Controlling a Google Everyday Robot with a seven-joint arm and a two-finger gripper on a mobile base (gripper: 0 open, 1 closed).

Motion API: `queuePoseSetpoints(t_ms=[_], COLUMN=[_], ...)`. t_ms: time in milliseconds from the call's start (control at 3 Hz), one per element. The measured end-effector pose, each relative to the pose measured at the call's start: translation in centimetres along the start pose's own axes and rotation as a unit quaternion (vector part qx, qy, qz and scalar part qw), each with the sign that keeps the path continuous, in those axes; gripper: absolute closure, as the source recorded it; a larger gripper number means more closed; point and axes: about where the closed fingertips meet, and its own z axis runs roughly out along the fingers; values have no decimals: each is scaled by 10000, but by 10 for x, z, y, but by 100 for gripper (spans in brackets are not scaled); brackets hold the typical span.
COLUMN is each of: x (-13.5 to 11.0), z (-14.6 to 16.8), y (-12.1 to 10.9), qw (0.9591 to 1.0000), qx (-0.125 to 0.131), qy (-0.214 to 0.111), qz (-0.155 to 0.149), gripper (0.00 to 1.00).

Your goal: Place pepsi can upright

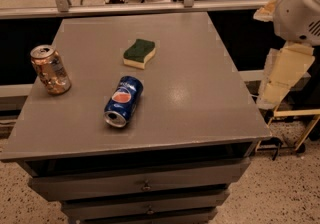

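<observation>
- The arm [300, 8] enters at the upper right and is cut off by the picture's edge, so only a rounded white housing shows.
- Below that housing hangs the gripper [282, 75], a set of pale cream, flat-sided pieces seen edge-on. I cannot tell whether it is open or closed, and it holds nothing that can be seen.
- The lower drawers [145, 185] of the bench [200, 108] run off the bottom edge. A dark gap under the top hides what lies inside.
- The printing on the orange-gold can [50, 69] is too blurred to read.
- The bench top is a flat, matte grey slab with a faint sheen near its middle. The drawer fronts are grey too, each with a small round knob.
- The pepsi can [123, 101] is a dark blue metal cylinder with a red-white-blue round logo facing up and a silver end turned towards the front edge.
- The sponge [139, 53] is wavy-edged, with a dark green scouring layer on a yellow base.
- The orange-gold can stands upright near the left edge, its silver top showing.
- The floor [280, 188] is speckled.
- The pepsi can lies on its side, left of the bench's middle and nearer the front, in front of the sponge without touching it and to the right of the orange-gold can.
- The gripper hangs beyond the bench's right edge, well apart from the pepsi can, with a broad stretch of bare top between them.
</observation>
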Motion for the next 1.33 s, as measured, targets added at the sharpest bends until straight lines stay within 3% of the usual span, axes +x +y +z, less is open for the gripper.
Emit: queuePoseSetpoints(t_ms=[333,667,1000,1333], x=[-59,-141,-165,-165], z=[15,38,41,41], y=[-8,-12,-11,-11], qw=[9958,9733,9630,9634], qx=[-125,-315,-311,-303], qy=[-151,-396,-490,-490], qz=[-893,-2238,-2630,-2619], gripper=[0,0,0,0])
